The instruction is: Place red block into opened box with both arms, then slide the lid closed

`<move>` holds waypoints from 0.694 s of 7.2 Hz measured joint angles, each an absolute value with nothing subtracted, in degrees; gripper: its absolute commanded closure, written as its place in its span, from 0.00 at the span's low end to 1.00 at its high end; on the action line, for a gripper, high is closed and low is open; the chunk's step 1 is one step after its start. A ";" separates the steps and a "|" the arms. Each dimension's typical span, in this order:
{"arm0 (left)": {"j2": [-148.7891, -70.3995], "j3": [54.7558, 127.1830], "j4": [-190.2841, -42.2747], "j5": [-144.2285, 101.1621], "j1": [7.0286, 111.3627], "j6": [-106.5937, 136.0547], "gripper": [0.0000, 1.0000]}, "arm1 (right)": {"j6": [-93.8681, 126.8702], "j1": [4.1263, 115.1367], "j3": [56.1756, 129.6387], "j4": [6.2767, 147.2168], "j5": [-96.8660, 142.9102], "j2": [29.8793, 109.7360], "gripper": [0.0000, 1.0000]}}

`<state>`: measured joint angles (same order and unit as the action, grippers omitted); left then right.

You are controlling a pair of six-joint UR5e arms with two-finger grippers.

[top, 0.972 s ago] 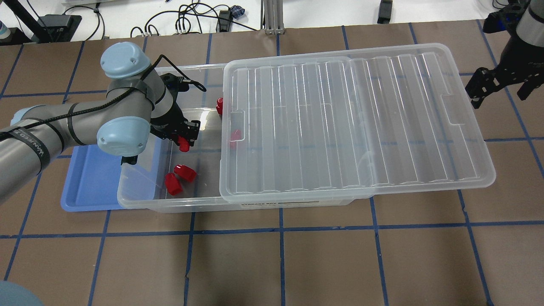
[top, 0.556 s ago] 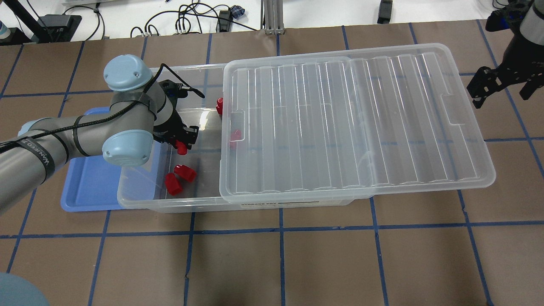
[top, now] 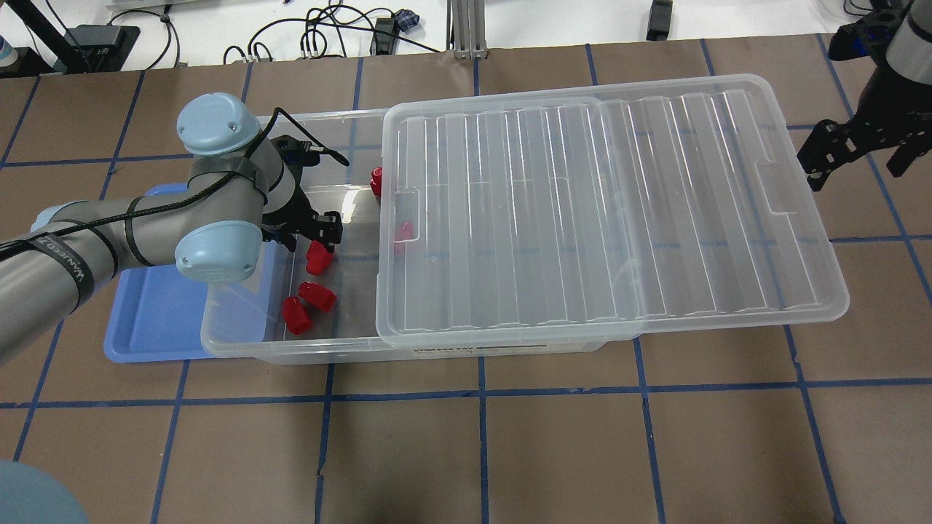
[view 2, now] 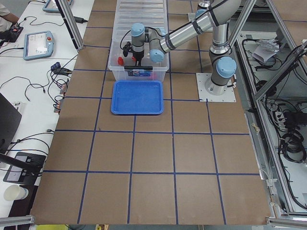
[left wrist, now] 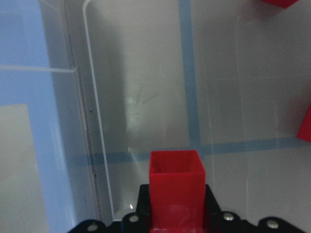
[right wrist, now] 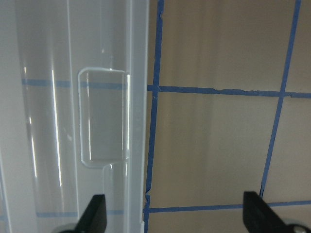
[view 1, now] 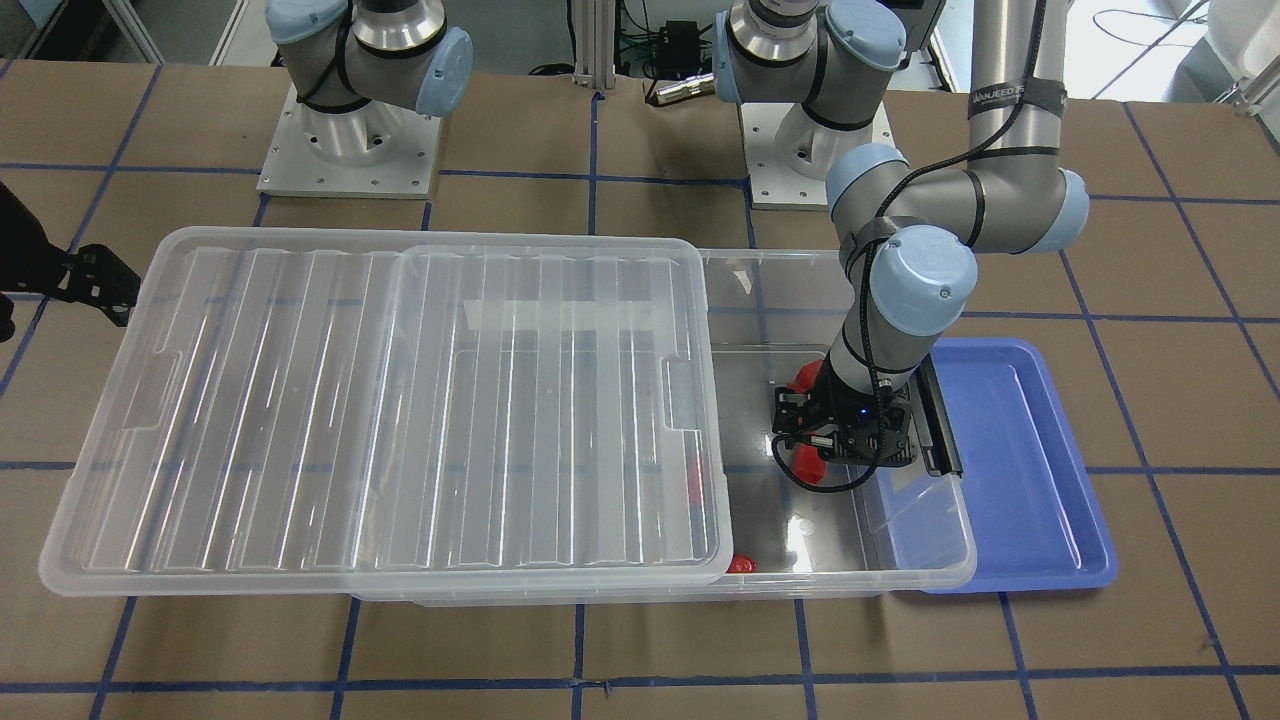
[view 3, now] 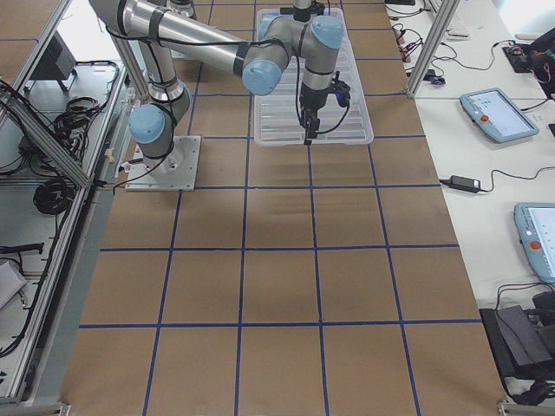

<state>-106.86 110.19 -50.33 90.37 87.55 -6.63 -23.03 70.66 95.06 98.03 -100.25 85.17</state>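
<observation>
**Left claw** (top: pixel 320 240) letting go of the red block (left wrist: pixel 176 179) above the floor of the box (top: pixel 247 351), at its uncovered end.

**Risks, as judged**
- Dropped from this height, the block may bounce or tip against the two loose red blocks (top: pixel 318 295) just beside it on the robot's side.
- A claw lowered further could strike those blocks or the box's end wall.
- Farther along, the lid (top: pixel 582 211) sits slightly askew and overhangs the box's other end. An off-centre push could jam a rim or drag the box across the surface (top: pixel 480 451).
- Farthest, the right claw (right wrist: pixel 177 213) is spread and holds nothing. It hangs at the lid's notched short end, one finger over the lid and the other over bare surface.
- Sliding the lid before the left arm is out of the box would trap that arm.

**Containers**
- The blue tray (top: pixel 145 327) lies just beside the box's black-barred end.
- The box holds the two loose blocks nearest the robot, then a covered block (top: pixel 403 231) under the lid's edge, then a far block (top: pixel 376 182) at the far wall.
</observation>
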 measured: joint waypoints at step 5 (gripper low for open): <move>-100.03 100.30 -68.34 90.72 88.40 -5.89 0.00 | -23.03 70.65 95.12 98.00 -100.28 85.11 0.00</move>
